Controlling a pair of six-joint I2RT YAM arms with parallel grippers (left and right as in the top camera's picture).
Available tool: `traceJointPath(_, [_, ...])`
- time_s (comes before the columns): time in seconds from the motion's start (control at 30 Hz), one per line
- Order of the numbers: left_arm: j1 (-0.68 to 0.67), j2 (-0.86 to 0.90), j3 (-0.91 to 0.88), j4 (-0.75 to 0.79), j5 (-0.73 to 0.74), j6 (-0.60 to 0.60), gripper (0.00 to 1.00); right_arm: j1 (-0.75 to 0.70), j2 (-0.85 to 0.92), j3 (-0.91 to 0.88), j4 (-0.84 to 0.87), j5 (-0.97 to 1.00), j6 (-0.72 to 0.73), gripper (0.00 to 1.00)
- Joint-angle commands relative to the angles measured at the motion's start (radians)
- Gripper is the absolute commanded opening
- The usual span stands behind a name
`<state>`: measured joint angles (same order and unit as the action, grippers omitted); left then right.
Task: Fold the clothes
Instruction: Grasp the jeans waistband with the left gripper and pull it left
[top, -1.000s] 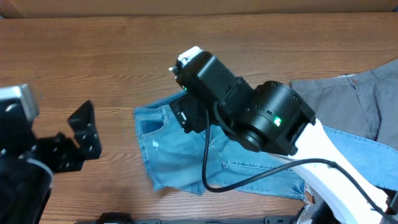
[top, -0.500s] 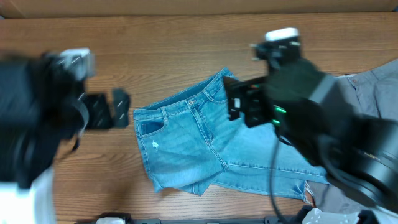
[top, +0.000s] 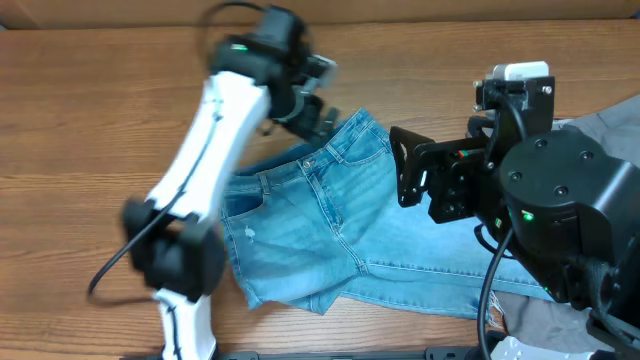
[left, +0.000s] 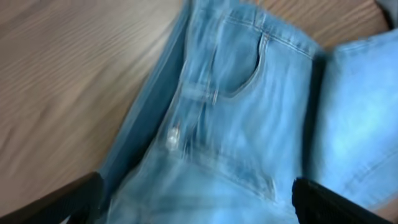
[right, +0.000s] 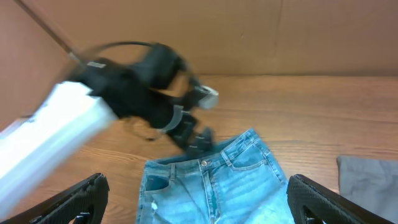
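Observation:
The light-blue jeans (top: 300, 235) lie folded on the wooden table, waistband toward the far side, legs running right. My left gripper (top: 316, 116) hovers over the waistband's far edge, blurred from motion. In the left wrist view its fingers (left: 199, 211) are spread wide over the denim (left: 242, 106), holding nothing. My right gripper (top: 412, 172) is open and empty, raised above the jeans' right part. The right wrist view shows its spread fingers (right: 202, 205) above the jeans (right: 211, 186). Grey trousers (top: 610, 125) lie at the right edge, partly under the right arm.
The left arm (top: 205, 160) stretches diagonally from the front edge over the table's left half. It also shows in the right wrist view (right: 118, 93). A cardboard wall (right: 249, 31) stands behind the table. Bare wood (top: 90, 130) lies to the left.
My left arm has swung from the left side across to the jeans' waistband. My right arm has drawn back to the right, uncovering the jeans.

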<state>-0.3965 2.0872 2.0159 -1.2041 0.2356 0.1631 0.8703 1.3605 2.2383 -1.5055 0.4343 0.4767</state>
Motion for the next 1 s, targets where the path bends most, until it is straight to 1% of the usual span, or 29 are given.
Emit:
traceJointPath(0.0, [-0.051,0.1,0.0,0.086,-0.013,0.071,0.96,-0.002,-0.002,0.014,-0.002,0.01,0.015,0.95])
traceJointPath(0.13, [-0.082,0.203,0.0,0.228,-0.081,0.07,0.92,-0.002,-0.002,0.013,-0.027,0.01,0.015,0.95])
traceJointPath(0.17, [-0.084,0.221,0.0,0.259,-0.096,0.069,0.93,-0.002,-0.002,0.013,-0.035,0.01,0.015,0.95])
traceJointPath(0.23, [-0.086,0.255,0.0,0.321,-0.126,0.069,0.98,-0.002,-0.002,0.013,-0.051,0.01,0.015,0.95])
traceJointPath(0.27, [-0.086,0.269,0.0,0.348,-0.134,0.069,0.98,-0.002,-0.002,0.013,-0.06,0.01,0.015,0.95])
traceJointPath(0.4, [-0.086,0.319,0.0,0.46,-0.134,0.069,0.99,-0.002,-0.002,0.013,-0.099,0.01,0.015,0.95])
traceJointPath(0.47, [-0.086,0.341,0.0,0.491,-0.124,0.069,1.0,-0.002,-0.002,0.013,-0.114,0.01,0.016,0.95])
traceJointPath(0.57, [-0.089,0.364,0.0,0.512,-0.073,0.07,0.95,-0.002,-0.002,0.013,-0.138,0.01,0.023,0.95])
traceJointPath(0.6, [-0.089,0.375,0.0,0.518,-0.048,0.069,0.92,-0.002,-0.002,0.013,-0.144,0.01,0.023,0.95])
traceJointPath(0.67, [-0.089,0.385,0.0,0.522,-0.014,0.069,0.82,-0.002,-0.002,0.013,-0.151,0.01,0.023,0.95])
traceJointPath(0.73, [-0.089,0.393,0.0,0.524,0.002,0.069,0.67,-0.002,-0.002,0.013,-0.151,0.01,0.023,0.95])
traceJointPath(0.8, [-0.089,0.394,0.0,0.524,0.011,0.069,0.55,-0.002,-0.002,0.013,-0.152,0.008,0.023,0.95])
traceJointPath(0.87, [-0.089,0.394,0.0,0.525,0.028,0.069,0.4,-0.002,-0.002,0.013,-0.156,0.005,0.026,0.95])
traceJointPath(0.9, [-0.089,0.394,0.0,0.524,0.029,0.069,0.28,-0.002,-0.002,0.013,-0.158,0.001,0.026,0.95])
traceJointPath(0.93, [-0.089,0.393,0.001,0.52,0.028,0.069,0.13,-0.002,-0.002,0.013,-0.159,-0.003,0.026,0.94])
traceJointPath(0.97, [-0.089,0.39,0.002,0.513,0.027,0.069,0.04,-0.002,-0.002,0.013,-0.16,-0.009,0.026,0.94])
